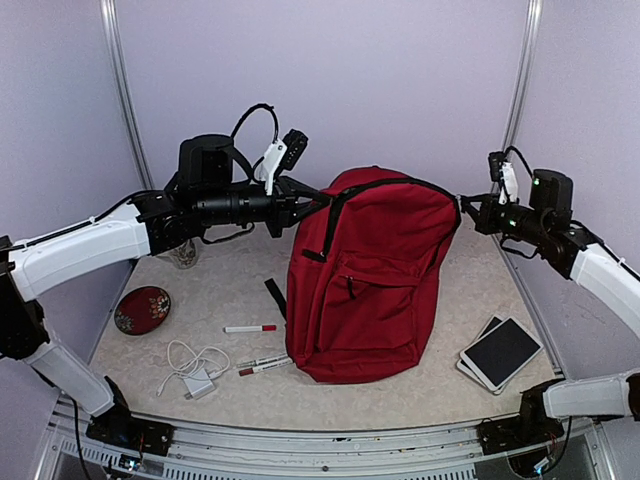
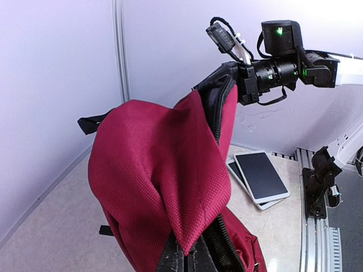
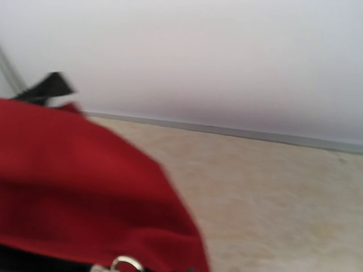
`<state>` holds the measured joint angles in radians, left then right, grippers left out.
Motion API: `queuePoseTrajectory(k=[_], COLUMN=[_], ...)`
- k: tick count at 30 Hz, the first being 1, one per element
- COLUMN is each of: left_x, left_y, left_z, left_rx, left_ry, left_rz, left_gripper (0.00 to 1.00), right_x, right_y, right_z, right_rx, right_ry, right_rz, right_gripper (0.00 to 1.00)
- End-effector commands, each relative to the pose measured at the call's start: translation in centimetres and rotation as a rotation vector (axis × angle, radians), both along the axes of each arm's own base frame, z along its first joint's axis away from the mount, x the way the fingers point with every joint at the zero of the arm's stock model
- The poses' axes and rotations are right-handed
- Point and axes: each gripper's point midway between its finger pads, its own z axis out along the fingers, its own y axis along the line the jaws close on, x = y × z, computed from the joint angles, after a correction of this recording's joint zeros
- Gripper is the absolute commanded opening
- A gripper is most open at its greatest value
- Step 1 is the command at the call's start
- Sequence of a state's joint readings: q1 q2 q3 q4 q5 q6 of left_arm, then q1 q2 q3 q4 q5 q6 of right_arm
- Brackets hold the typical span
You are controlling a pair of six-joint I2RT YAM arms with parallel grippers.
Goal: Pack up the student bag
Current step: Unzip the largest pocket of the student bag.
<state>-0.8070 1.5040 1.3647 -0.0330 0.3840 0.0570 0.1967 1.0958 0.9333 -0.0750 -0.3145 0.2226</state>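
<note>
While the left claw (image 1: 316, 204) and right claw (image 1: 464, 211) are each pinching the student bag's (image 1: 370, 280) top rim, I am fearing fabric slipping free, bag slumping.

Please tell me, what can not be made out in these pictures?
- Inside of the student bag: its own red fabric hides it in every view.
- Right wrist view: blurred, so the hold of the right pincer cannot be judged there.
- Clear glass item: mostly behind the left arm in the top view; its kind is uncertain.
</note>
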Motion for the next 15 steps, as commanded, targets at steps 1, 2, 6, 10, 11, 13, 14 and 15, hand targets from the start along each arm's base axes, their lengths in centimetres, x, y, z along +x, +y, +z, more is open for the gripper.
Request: queuePoseTrajectory(k=[1, 2, 6, 10, 11, 13, 14, 15], left_x=[-0.9, -1.3, -3.4, -4.9, -5.0, -5.1, -5.1, -5.1], left_y=[0.9, 1.0, 0.9, 1.4, 1.6, 2.0, 2.3, 2.7], left_z=[3.7, 3.7, 2.3, -2.4, -2.7, -2.1, -1.3, -0.3], left_rx=[-0.096, -0.105, -0.098, -0.029, -0.023, -0.03, -0.04, -0.055], left_ry=[-0.125, -0.133, -0.142, -0.125, -0.115, -0.097, -0.098, -0.111], left_rz=[-0.016, -0.032, -0.119, -0.181, -0.177, -0.175, -0.17, -0.162], left_gripper=[0.0, 0.0, 0.0, 0.0, 0.07, 0.45, 0.63, 0.74], right_x=[-0.2, -0.2, -0.4, -2.1, -2.5, -3.3, -3.6, -3.9], right_y=[-1.8, -1.3, 1.9, 6.8, 7.8, 9.2, 9.6, 9.9], right_z=[2.8, 3.9, 8.4, 11.5, 12.0, 13.5, 14.2, 14.8], right_rx=[0.021, 0.021, 0.048, 0.053, 0.056, 0.066, 0.072, 0.076], right_ry=[-0.056, -0.07, -0.142, -0.228, -0.244, -0.287, -0.306, -0.325], right_rz=[-0.016, 0.015, 0.183, 0.344, 0.377, 0.434, 0.463, 0.491], right_gripper=[0.0, 0.0, 0.0, 0.0, 0.0, 0.0, 0.0, 0.0])
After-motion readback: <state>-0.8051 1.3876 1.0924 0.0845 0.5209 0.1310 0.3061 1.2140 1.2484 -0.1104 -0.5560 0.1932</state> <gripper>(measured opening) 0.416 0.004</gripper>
